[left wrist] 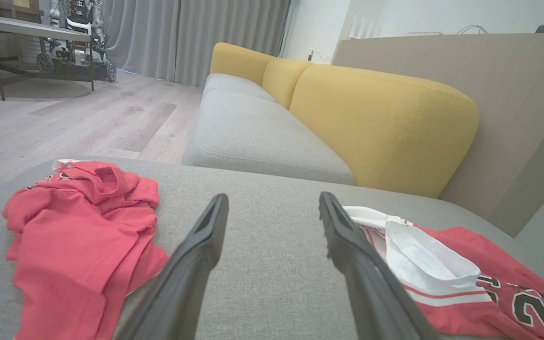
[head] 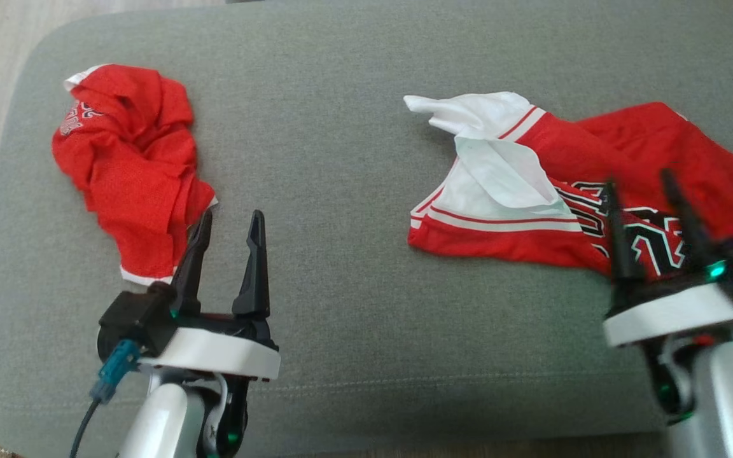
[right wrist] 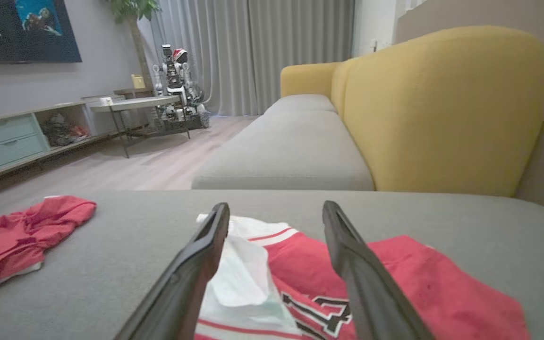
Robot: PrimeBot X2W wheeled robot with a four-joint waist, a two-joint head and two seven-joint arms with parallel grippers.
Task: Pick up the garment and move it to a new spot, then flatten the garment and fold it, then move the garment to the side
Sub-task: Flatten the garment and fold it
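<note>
A red and white jersey garment (head: 627, 140) with black lettering lies loosely spread and wrinkled at the right of the grey cushion (head: 341, 267); it also appears in the left wrist view (left wrist: 446, 269) and the right wrist view (right wrist: 418, 274). My right gripper (head: 637, 180) hovers open over its near edge, nothing between the fingers (right wrist: 276, 207). A second red garment (head: 131, 159) lies crumpled at the left (left wrist: 78, 226) (right wrist: 12, 231). My left gripper (head: 231, 216) stands open just right of that heap's near corner, empty (left wrist: 273, 198).
Bare grey cushion separates the two garments. Beyond the far edge stands a sofa with a grey seat and yellow backrest (left wrist: 376, 123) (right wrist: 442, 108). Wooden floor (left wrist: 88, 118) lies to the left, with a table (right wrist: 135, 104) and a low cabinet (right wrist: 7, 141) farther off.
</note>
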